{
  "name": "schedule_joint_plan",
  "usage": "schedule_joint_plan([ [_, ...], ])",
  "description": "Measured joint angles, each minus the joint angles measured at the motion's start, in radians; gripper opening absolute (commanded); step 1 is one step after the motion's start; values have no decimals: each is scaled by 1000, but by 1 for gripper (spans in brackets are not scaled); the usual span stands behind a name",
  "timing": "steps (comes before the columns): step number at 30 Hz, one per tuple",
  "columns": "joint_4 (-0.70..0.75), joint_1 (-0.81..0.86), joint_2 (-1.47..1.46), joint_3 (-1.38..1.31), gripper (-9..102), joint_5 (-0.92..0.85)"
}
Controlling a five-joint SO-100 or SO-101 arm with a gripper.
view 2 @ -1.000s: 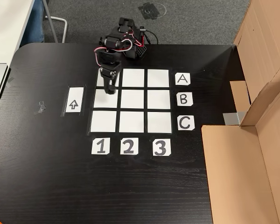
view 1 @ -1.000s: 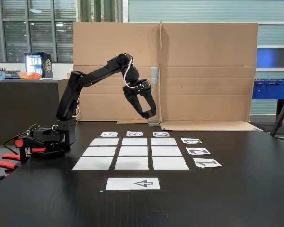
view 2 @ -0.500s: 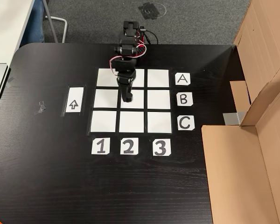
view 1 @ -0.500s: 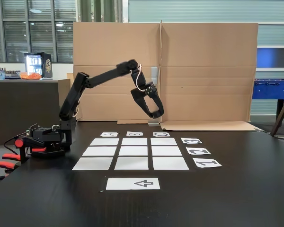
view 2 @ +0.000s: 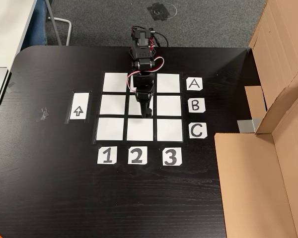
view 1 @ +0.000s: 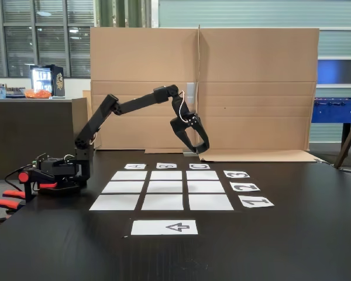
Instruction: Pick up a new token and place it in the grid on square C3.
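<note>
The grid (view 1: 123,187) (view 2: 114,130) of white paper cells lies flat on the black table. Square C3 (view 1: 202,175) (view 2: 169,130) is bare white paper in the corner by the "C" and "3" labels. My gripper (view 1: 200,149) (view 2: 147,114) hangs in the air on the outstretched arm, pointing down. From above it sits over the middle column, near the line between the B and C rows, one column left of C3. Its fingertips are held a little apart. The token is hidden: I cannot make it out against the black fingers.
A tall cardboard wall (view 1: 251,88) (view 2: 273,163) stands past the column 3 side of the grid. A white sheet with an arrow (view 1: 164,227) (view 2: 79,106) lies beside column 1. The arm's base (view 1: 58,172) (view 2: 143,42) is clamped at the table edge by row A.
The arm has stretched out and swung across the grid, carrying the gripper from over column 1 near rows A and B to the middle column near row C, and slightly lower.
</note>
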Motion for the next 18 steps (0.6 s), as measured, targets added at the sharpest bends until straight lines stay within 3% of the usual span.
schedule_joint_plan([
  [18, -110, -123, -173, -121, -1, 0],
])
